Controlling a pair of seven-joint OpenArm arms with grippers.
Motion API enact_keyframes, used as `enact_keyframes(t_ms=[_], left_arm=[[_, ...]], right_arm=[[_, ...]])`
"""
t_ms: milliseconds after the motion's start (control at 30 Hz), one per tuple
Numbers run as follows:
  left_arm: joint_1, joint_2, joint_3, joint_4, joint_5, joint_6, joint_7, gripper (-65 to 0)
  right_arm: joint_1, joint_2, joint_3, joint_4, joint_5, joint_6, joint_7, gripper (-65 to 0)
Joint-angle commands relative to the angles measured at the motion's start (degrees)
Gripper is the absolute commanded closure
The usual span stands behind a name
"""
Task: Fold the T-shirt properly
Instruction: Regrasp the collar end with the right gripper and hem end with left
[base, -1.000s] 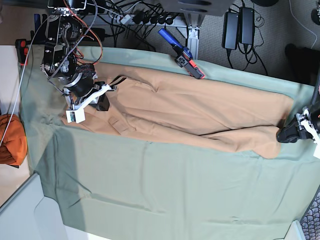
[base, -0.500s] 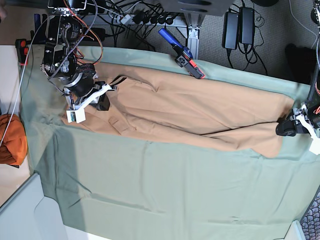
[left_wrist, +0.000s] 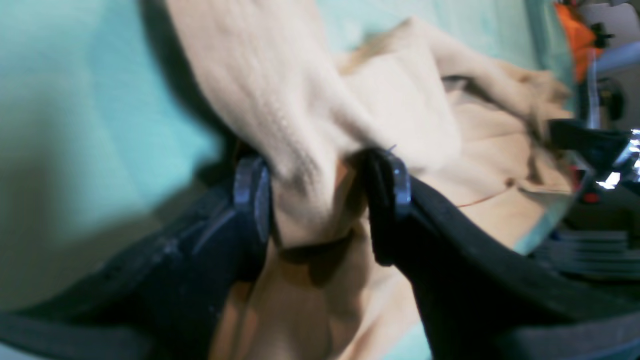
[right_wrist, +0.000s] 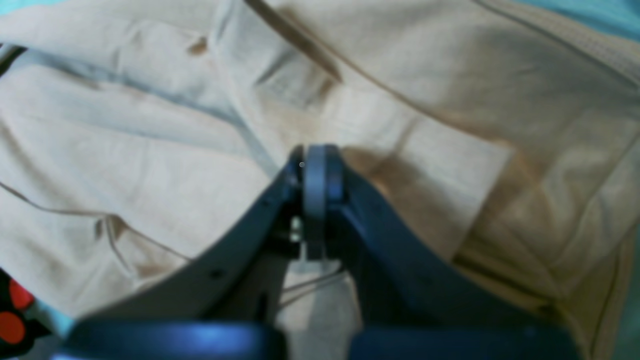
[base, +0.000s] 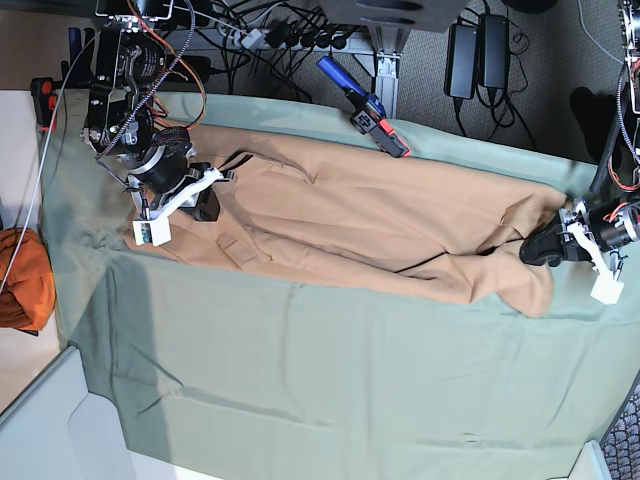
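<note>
The soft tan-orange cotton T-shirt (base: 380, 225), spread on the sage-green-clothed bench (base: 330, 380), was bunched between the left gripper (left_wrist: 320, 192)'s wide jaws (right gripper (right_wrist: 320, 172)'s jaws pressed together), so slippage and a crooked fold were risked.

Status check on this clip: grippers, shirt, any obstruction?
Left gripper part open around T-shirt hem fold. Right gripper shut, hovering over shirt near collar. Shirt folded lengthwise on green cloth. Blue clamp beside far edge.

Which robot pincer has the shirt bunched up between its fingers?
The left pincer, at the base view's right end of the T-shirt. Fabric sits between its spread fingers. The right pincer is shut tight, fingers together, above the shirt.
</note>
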Motion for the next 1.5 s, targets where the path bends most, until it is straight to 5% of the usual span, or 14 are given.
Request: enact_keyframes(t_ms=[0, 133, 300, 333, 1033, 1167, 1467], left_arm=[[-0.59, -0.39, 0.00, 0.63, -1.86, -0.52, 0.83, -31.8], [-0.61, 0.11, -0.02, 0.63, -3.39, -0.52, 1.14, -30.0], [-0.68, 0.17, -0.04, 0.63, -3.39, -0.52, 0.07, -1.6], [-0.83, 0.17, -0.09, 0.63, -3.39, -0.52, 0.07, 0.0], [-4.28, -2.67, -3.15, 0.63, 4.22, -0.52, 0.04, 0.0], [-4.28, -2.86, -3.15, 0.63, 4.22, -0.52, 0.11, 0.0], [-4.26, -6.19, -3.15, 5.68, 5.25, -0.52, 0.11, 0.0]], right_arm=[[0.61, 0.76, 0.37, 0.81, 0.66, 5.84, 1.07, 0.0], [0.61, 0.76, 0.37, 0.81, 0.66, 5.84, 1.09, 0.0], [0.61, 0.76, 0.37, 0.81, 0.66, 5.84, 1.09, 0.0], [0.61, 0.76, 0.37, 0.81, 0.66, 5.84, 1.07, 0.0], [0.76, 0.76, 0.46, 5.09, 5.68, 5.86, -2.80, 0.0], [0.76, 0.74, 0.46, 6.29, 6.10, 5.86, -2.73, -26.7], [0.79, 0.74, 0.46, 7.15, 6.03, 5.86, -2.32, -27.1]])
